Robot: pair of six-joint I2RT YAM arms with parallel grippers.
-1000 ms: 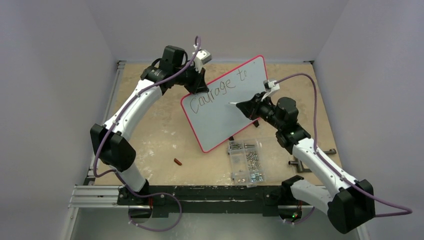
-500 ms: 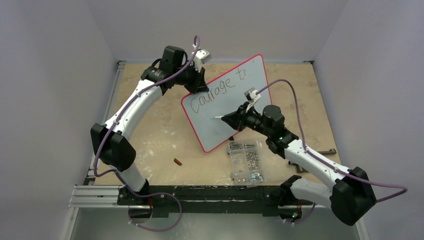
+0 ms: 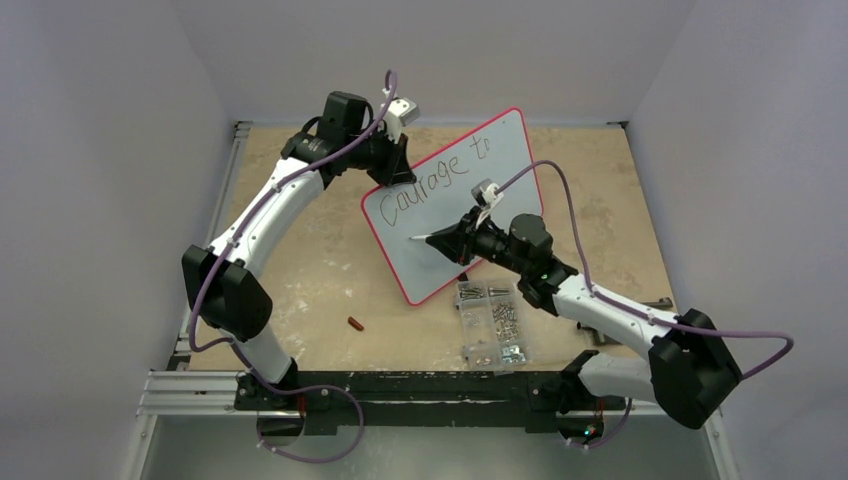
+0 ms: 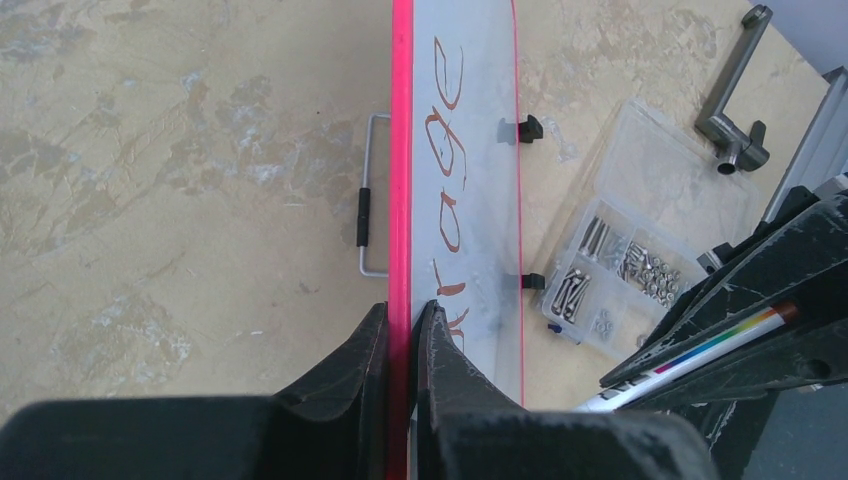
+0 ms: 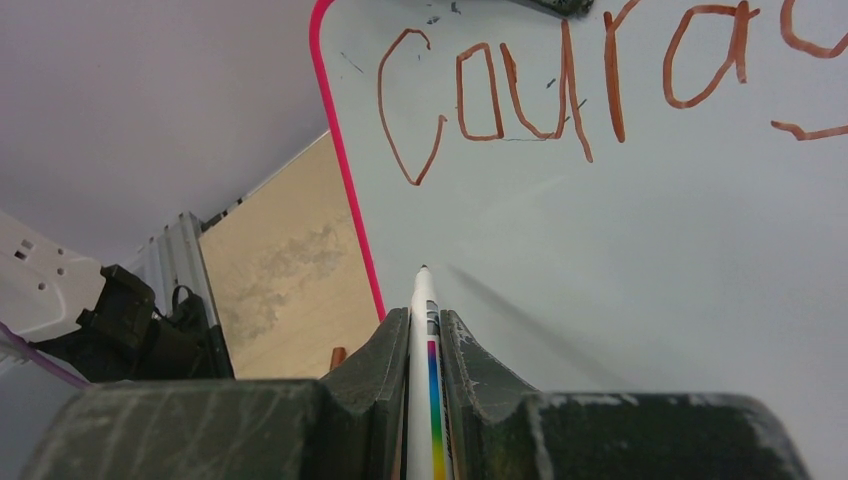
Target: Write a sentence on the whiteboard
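The whiteboard (image 3: 470, 200) stands tilted on the table, white with a pink rim (image 4: 401, 150). My left gripper (image 3: 392, 178) is shut on its upper left edge; in the left wrist view the fingers (image 4: 403, 312) pinch the rim. The sentence (image 3: 438, 172) reads "Courage to" in one line, and it shows brown-red (image 5: 560, 80) in the right wrist view. My right gripper (image 3: 452, 240) is shut on a white marker (image 5: 424, 300) with a rainbow stripe. The marker tip (image 3: 414, 238) points at the blank board (image 5: 620, 260) below the "C", very close to it; I cannot tell if it touches.
A clear box of screws (image 3: 493, 322) lies in front of the board's lower corner, also in the left wrist view (image 4: 640, 250). A small red cap (image 3: 355, 323) lies on the table to the left. A metal handle (image 4: 735, 125) rests near the right edge.
My right arm swung left and toward the board's lower left with the marker, from beneath the "ge" of "Courage" to beneath the "C". The left gripper and board stayed still.
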